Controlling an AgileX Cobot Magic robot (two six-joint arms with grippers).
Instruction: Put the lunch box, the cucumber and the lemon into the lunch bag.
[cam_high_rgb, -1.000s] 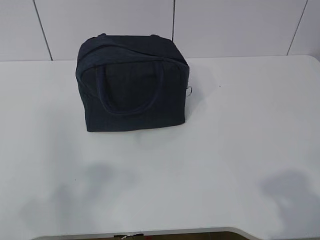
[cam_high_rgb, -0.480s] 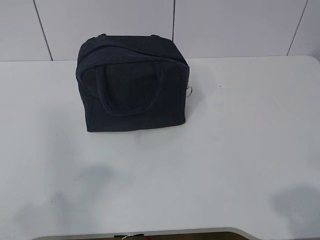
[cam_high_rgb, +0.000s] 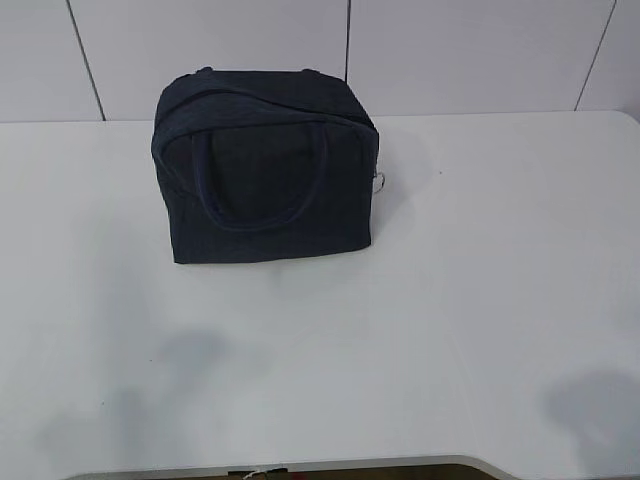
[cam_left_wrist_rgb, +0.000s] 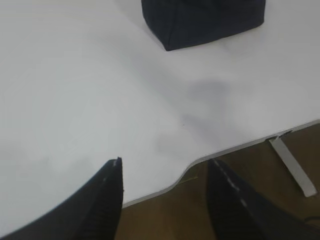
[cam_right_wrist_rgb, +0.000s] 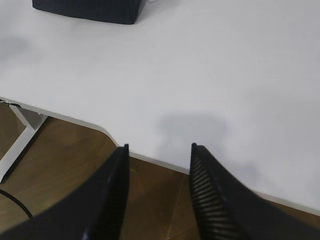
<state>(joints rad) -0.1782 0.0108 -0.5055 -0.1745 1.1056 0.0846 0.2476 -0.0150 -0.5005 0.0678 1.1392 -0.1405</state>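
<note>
Exterior view: your lunch bag (cam_high_rgb: 265, 165) stands upright on the white table (cam_high_rgb: 470, 280), toward the far edge and left of centre, close to the tiled wall (cam_high_rgb: 480, 50). Its top looks closed, a loop handle (cam_high_rgb: 258, 175) lies flat against the near face, and a small metal ring (cam_high_rgb: 381, 182) hangs at its right side. The lunch box, cucumber and lemon show in none of your views. Broad bare tabletop runs to the right of the bag and all along the near side; the near table edge (cam_high_rgb: 300, 465) curves along the bottom of the view. Neither arm enters this view; only soft shadows fall on the near left and near right of the surface.

Left wrist view: your left gripper (cam_left_wrist_rgb: 165, 200) hangs over the near table edge, its two dark fingers (cam_left_wrist_rgb: 107, 200) spread apart with nothing between them. The bag's lower corner (cam_left_wrist_rgb: 200, 22) sits well apart from it, across bare tabletop at the top of the view. Wood floor (cam_left_wrist_rgb: 280, 195) shows beyond the table edge.

Right wrist view: your right gripper (cam_right_wrist_rgb: 159, 197) likewise hangs at the near edge, fingers (cam_right_wrist_rgb: 212, 200) parted and empty. The bag (cam_right_wrist_rgb: 90, 10) lies well apart at the upper left, with bare table between. A white table leg (cam_right_wrist_rgb: 22, 137) stands below the edge at left.
</note>
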